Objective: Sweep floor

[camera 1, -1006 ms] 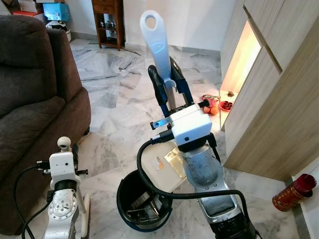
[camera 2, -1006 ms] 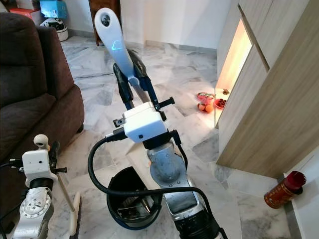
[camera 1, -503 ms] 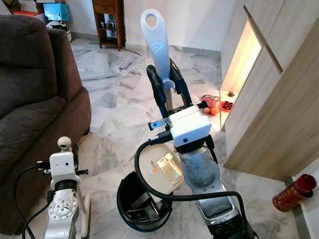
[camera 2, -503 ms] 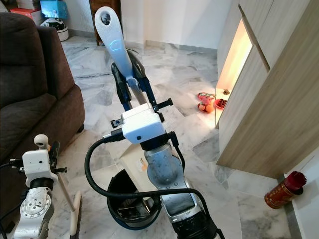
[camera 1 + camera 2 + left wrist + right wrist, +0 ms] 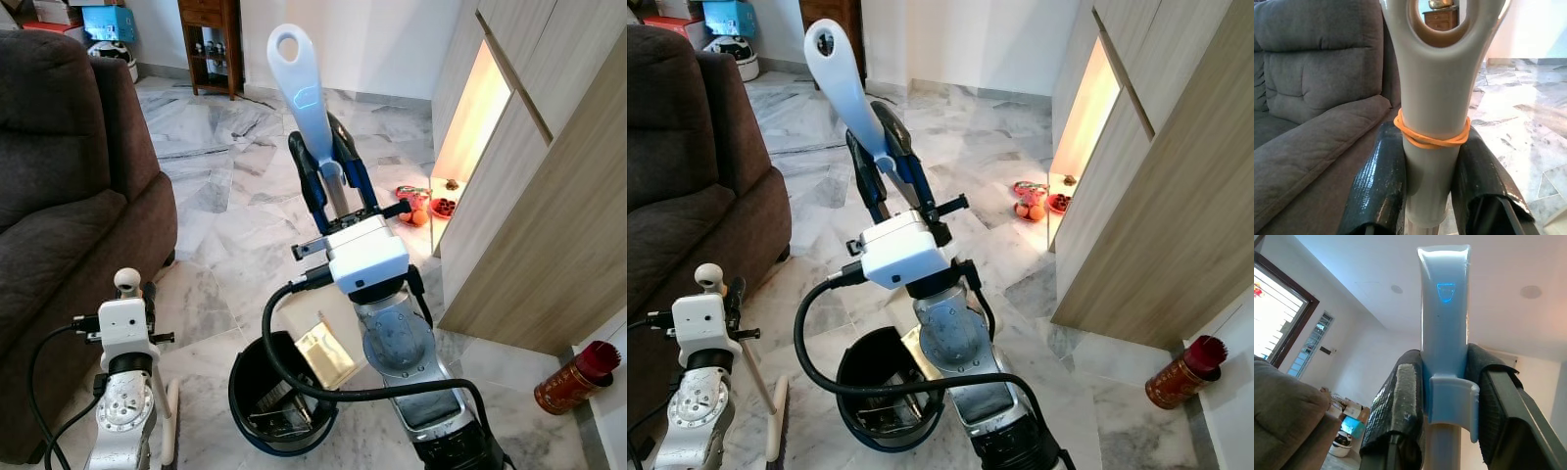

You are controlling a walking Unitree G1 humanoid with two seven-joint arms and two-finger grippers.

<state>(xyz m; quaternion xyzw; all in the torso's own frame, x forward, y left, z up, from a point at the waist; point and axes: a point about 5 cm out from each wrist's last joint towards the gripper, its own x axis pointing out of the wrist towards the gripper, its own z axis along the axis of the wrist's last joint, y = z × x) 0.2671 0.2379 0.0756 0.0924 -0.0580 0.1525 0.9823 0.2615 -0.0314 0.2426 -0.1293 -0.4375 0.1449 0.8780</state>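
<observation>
At far left I see the brown fabric sofa (image 5: pixel 59 186), and beside it my left claw (image 5: pixel 1431 196) is clamped on the white plastic broom handle (image 5: pixel 1432 122), which carries an orange rubber band (image 5: pixel 1431 139) just above the fingers (image 5: pixel 1380 186). At centre, my right claw (image 5: pixel 331 176) grips the pale blue dustpan handle (image 5: pixel 299 83) upright, with the cream dustpan tray (image 5: pixel 318 338) tilted over the black round bin (image 5: pixel 257 392) on the marble floor (image 5: pixel 230 186). To the right stand the light wooden cabinet (image 5: pixel 549 196) and a red cylindrical container (image 5: pixel 578 377).
</observation>
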